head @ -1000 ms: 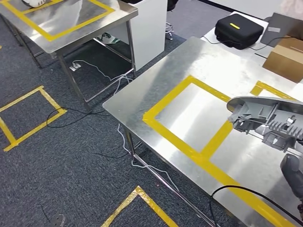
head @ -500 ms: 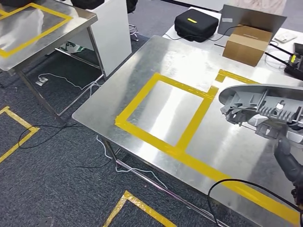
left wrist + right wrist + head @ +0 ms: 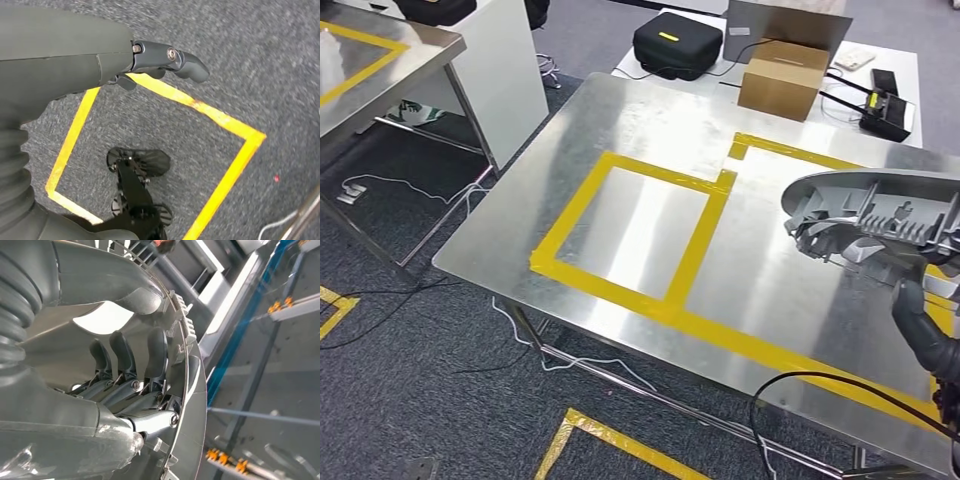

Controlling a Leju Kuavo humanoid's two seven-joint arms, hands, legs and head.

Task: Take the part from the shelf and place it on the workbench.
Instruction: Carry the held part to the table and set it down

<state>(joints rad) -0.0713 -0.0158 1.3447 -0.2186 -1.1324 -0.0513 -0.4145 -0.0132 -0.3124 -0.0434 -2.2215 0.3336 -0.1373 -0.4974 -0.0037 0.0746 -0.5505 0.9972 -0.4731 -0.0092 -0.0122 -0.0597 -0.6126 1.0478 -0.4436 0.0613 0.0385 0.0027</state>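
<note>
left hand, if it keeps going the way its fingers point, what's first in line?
Likely the carpet floor. The left hand hangs empty over the yellow tape square, nothing between as far as the wrist view shows; depth unclear.

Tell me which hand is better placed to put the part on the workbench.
The right hand. It already grips the grey plastic part, held above the steel workbench. The left hand hangs over the carpet, holding nothing.
</note>
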